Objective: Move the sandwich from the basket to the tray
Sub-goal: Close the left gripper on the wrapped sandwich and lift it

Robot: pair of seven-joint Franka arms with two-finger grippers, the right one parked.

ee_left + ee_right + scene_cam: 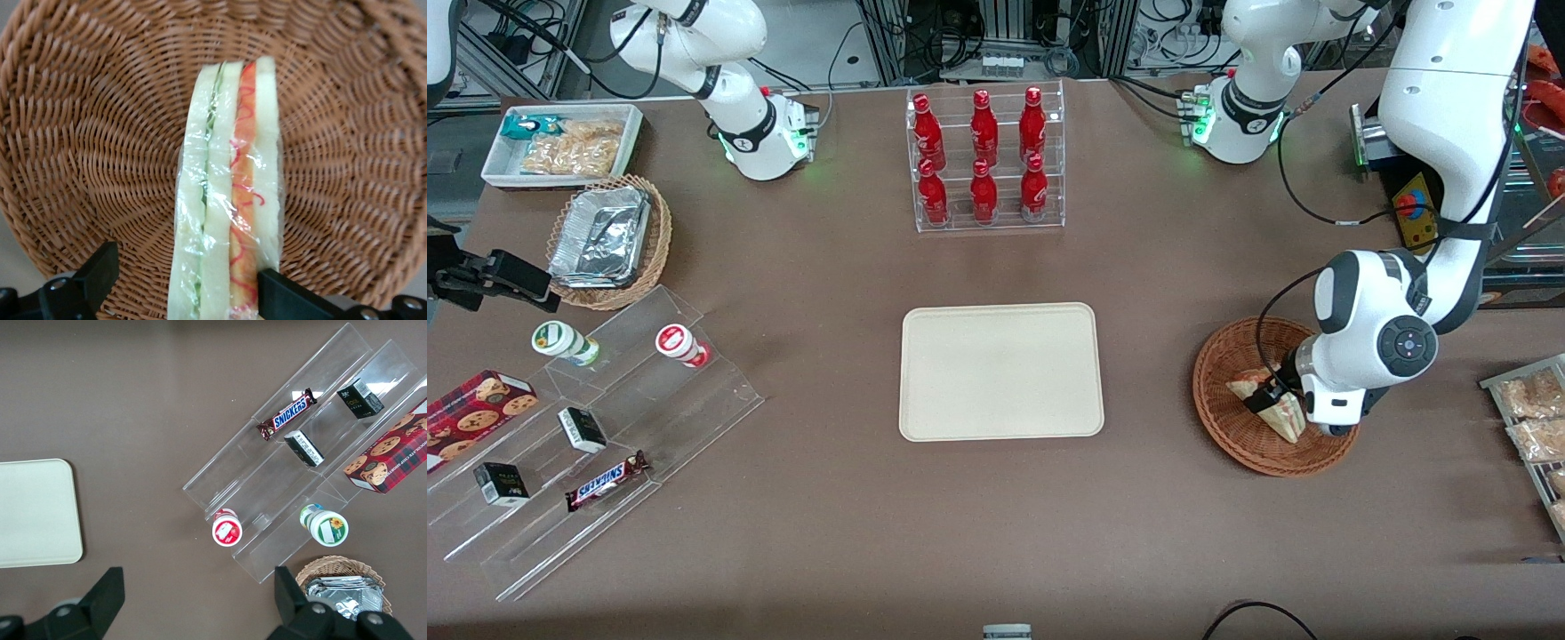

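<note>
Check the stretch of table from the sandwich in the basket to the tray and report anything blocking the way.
Nothing visible blocks it. The end effector is still above the basket, open, not yet down around the sandwich. Only bare table lies between the basket and the tray; the basket's low rim is all it must clear.

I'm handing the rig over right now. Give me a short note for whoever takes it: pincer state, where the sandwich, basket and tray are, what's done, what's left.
Left pincer: above the basket, fingers open, not yet down around the sandwich.
Sandwich: on edge in the basket, not lifted.
Tray: at the table's middle, toward the parked arm from the basket, nothing on it.
Done: approach to above the basket.
Left: align, lower, close on the sandwich, lift, carry to the tray, release.
</note>
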